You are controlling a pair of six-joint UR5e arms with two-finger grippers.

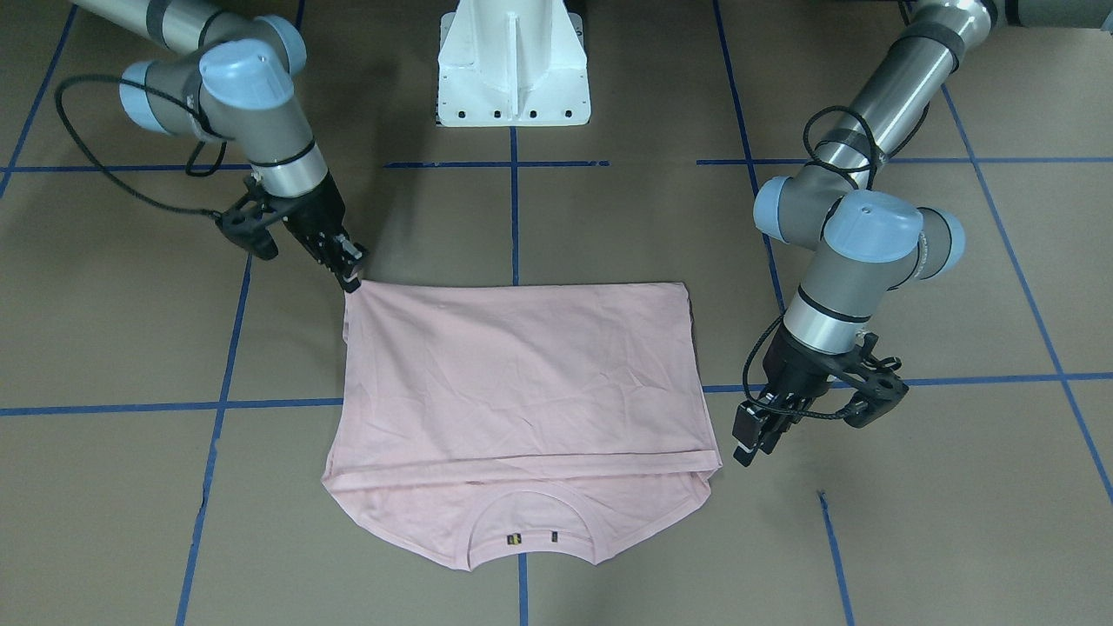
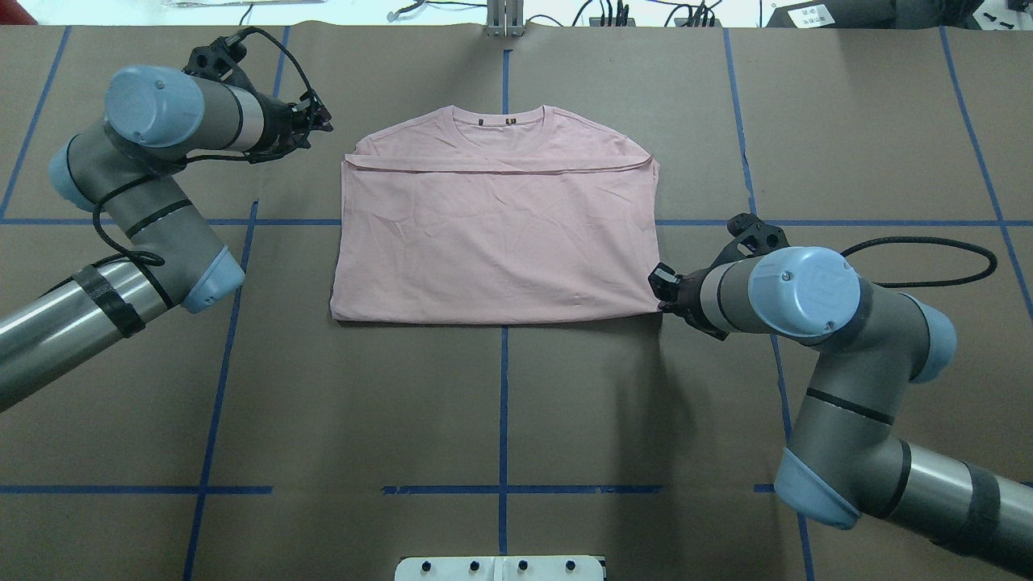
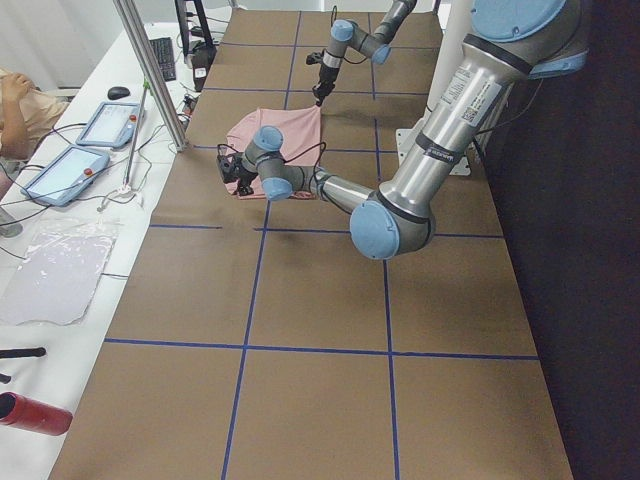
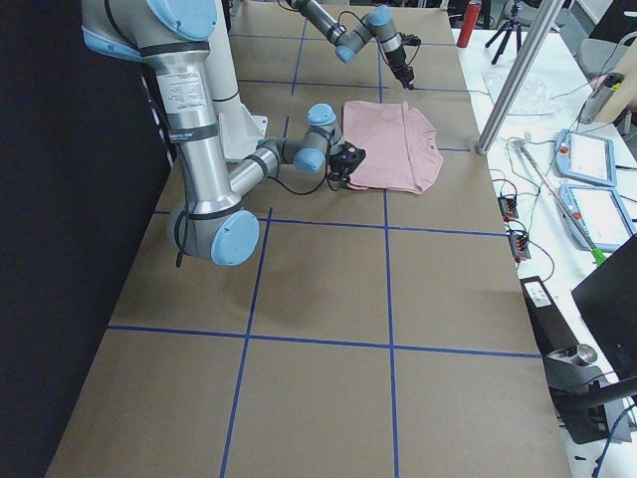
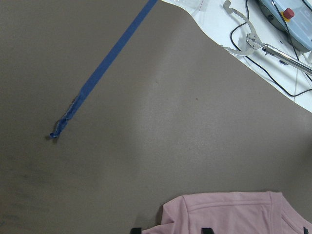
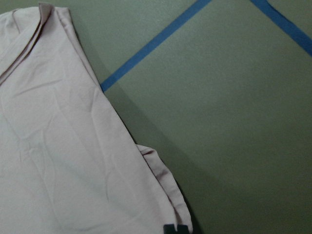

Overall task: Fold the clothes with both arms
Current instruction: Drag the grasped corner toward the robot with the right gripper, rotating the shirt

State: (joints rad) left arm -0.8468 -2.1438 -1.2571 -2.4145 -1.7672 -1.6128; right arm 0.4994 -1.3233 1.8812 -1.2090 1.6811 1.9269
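Note:
The pale pink T-shirt [image 2: 496, 242] lies flat on the brown table, front up. Its lower half is folded up towards the collar [image 2: 504, 121] at the far side. My right gripper [image 2: 658, 284] sits low at the shirt's near right corner. In the right wrist view the fingertips [image 6: 169, 228] are close together on that corner's edge. My left gripper [image 2: 325, 121] hovers just outside the shirt's far left shoulder corner. In the left wrist view its fingertips [image 5: 136, 230] stand apart, with the pink corner [image 5: 224, 214] just ahead and nothing held.
The white pedestal base [image 1: 513, 69] stands at the robot's side of the table. Blue tape lines [image 2: 503, 403] grid the brown surface. An operators' bench with tablets [image 3: 70, 165] and a metal pole [image 3: 150, 75] runs along the far edge.

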